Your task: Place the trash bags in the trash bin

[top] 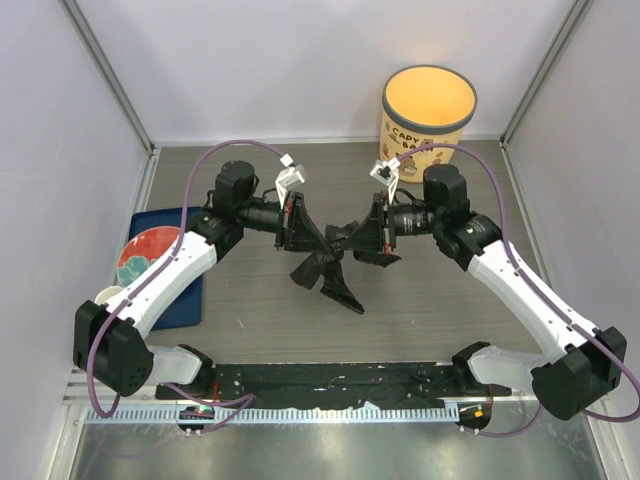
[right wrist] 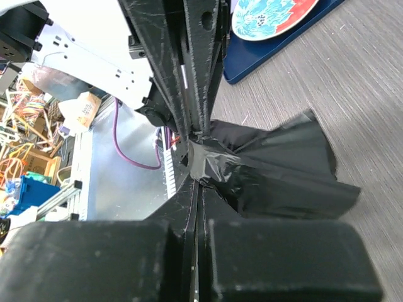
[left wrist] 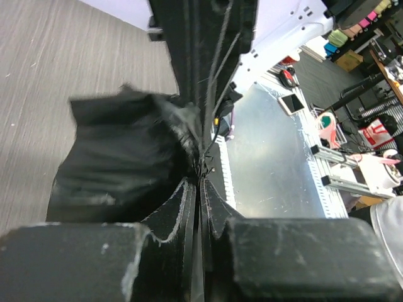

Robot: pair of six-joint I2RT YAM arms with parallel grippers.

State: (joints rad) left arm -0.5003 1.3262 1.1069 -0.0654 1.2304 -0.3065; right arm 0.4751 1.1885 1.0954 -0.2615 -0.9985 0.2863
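Trash bag [top: 325, 265], crumpled black film, hangs pinched near its middle: the left gripper [top: 303, 230] and right gripper [top: 368, 235] are each clamped on a bunched spot. Light, limp and slippery, it likely needs gathered folds. Grey wood-grain table [top: 250, 320] below; trash bin [top: 428, 110] stands far right, against white walls.

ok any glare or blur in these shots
top external: sharp, but the trash bin interior glows blown-out yellow; left wrist: the trash bag looks soft and blurred; right wrist: sharper, with pale glare streaks on the bag's folds
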